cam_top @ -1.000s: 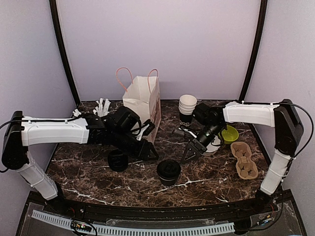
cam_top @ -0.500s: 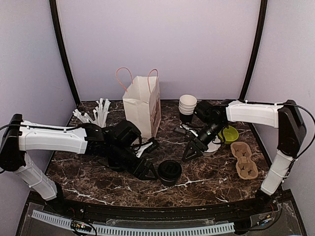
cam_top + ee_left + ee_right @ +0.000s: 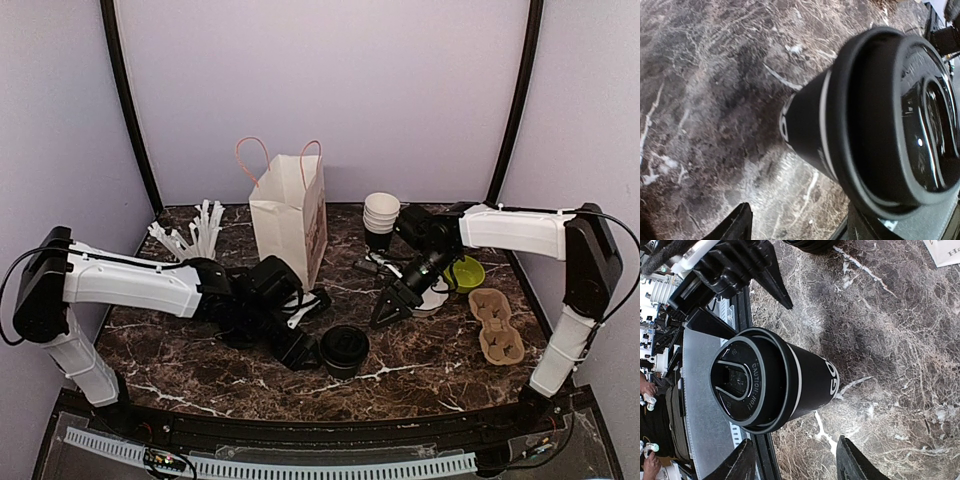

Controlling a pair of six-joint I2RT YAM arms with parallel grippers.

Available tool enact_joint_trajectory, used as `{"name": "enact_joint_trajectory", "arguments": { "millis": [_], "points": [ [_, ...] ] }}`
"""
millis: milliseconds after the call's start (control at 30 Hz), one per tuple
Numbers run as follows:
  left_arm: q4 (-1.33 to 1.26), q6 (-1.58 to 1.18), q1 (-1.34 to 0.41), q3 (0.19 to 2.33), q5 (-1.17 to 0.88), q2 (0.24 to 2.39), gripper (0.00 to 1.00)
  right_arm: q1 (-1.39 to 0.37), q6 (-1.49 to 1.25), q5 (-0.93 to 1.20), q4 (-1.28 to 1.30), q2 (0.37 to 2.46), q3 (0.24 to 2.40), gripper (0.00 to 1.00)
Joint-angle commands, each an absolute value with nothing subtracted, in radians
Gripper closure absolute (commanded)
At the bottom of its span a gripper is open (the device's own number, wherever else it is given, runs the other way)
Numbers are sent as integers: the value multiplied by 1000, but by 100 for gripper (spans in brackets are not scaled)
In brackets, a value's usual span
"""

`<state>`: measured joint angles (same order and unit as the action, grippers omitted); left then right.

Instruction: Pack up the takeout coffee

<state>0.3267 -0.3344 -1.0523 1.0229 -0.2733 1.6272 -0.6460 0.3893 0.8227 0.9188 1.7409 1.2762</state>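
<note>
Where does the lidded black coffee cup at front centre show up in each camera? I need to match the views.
Top external: the lidded cup stands upright at front centre of the table, between the two arms.
Left wrist: the cup fills the right half of the picture, its lid nearest the camera.
Right wrist: the cup is left of centre, lid facing lower left.
Shared landmark: the white-veined marble tabletop under the cup in all three views.
</note>
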Motion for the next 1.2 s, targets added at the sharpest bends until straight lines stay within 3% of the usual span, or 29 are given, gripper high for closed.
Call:
{"name": "enact_joint_trajectory", "arguments": {
  "millis": [0, 733, 1033, 1167],
  "points": [
    [309, -296, -1049, 1075, -190, 1643, 33, -641, 405, 848, 911, 1716, 1267, 45],
    [279, -296, -959, 1085, -178, 1667, 35, -640, 400, 825, 892, 1675, 1230, 43],
    [504, -463, -922, 1120, -79, 1581, 35, -607, 316, 862, 874, 1646, 1194, 43],
    [481, -549, -919, 1131, -178, 1536, 39, -606, 303, 926, 870, 1687, 1179, 48]
  ]
}}
